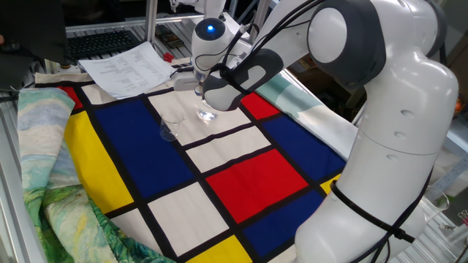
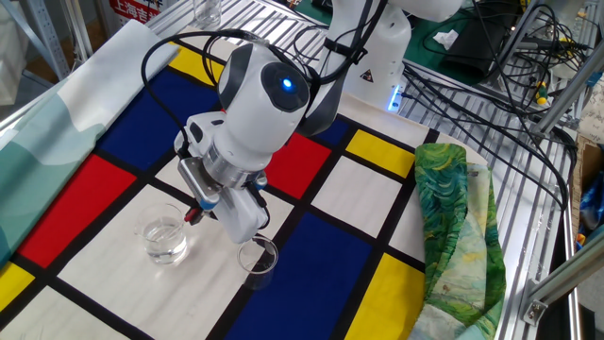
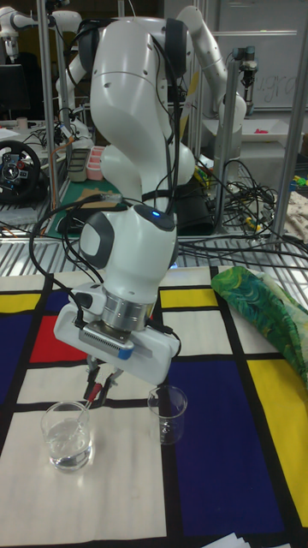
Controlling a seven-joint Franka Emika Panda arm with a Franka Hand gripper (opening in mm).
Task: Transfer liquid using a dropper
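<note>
White two-finger gripper (image 3: 101, 382) hangs above the wide clear glass tumbler (image 3: 67, 434), jaws clenched on the slender clear dropper. Dropper tilted, tip at or inside the tumbler rim; contact unclear. Clear liquid (image 2: 164, 247) sits low in that tumbler. Smaller clear glass (image 2: 257, 260) stands just beside, apart. Both rest on the colour-block checked cloth (image 2: 330, 279).

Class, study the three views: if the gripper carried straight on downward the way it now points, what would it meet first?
Most likely the larger glass: the gripper points down toward its rim, with the dropper angled into its mouth. Depth is unclear; the smaller glass stands off to the side.
</note>
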